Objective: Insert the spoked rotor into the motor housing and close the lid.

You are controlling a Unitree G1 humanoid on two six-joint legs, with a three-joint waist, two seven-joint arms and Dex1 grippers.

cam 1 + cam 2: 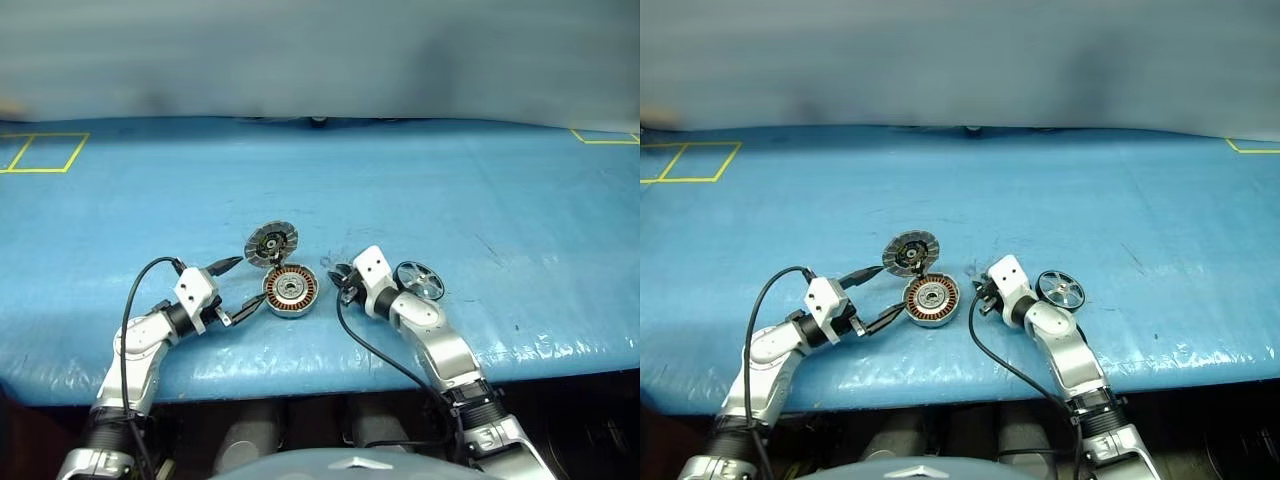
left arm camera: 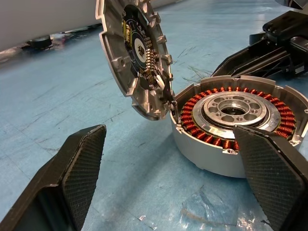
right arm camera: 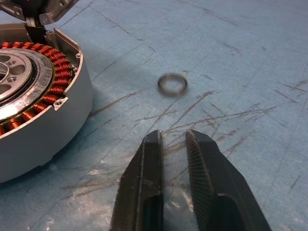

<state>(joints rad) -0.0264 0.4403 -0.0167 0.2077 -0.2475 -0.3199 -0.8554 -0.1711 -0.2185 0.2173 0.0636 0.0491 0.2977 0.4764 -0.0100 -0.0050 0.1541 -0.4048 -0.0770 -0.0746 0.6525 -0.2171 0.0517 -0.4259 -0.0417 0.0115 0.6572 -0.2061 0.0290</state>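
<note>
Nothing was inserted yet: the spoked rotor [image 1: 419, 280] lay on the tabletop [image 1: 480, 200] right of the open motor housing [image 1: 290, 291], the lid [image 1: 271, 243] stood propped up at its far rim, the left claw [image 1: 238, 290] was spread wide and empty, and the right claw [image 3: 172, 144] was nearly closed on nothing.

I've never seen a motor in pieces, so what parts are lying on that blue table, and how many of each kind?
Round motor can with copper coils: 1
Grey lid, propped open at the can's edge: 1
Black-rimmed spoked wheel: 1
Tiny thin ring: 1
Total: 4 parts
</note>
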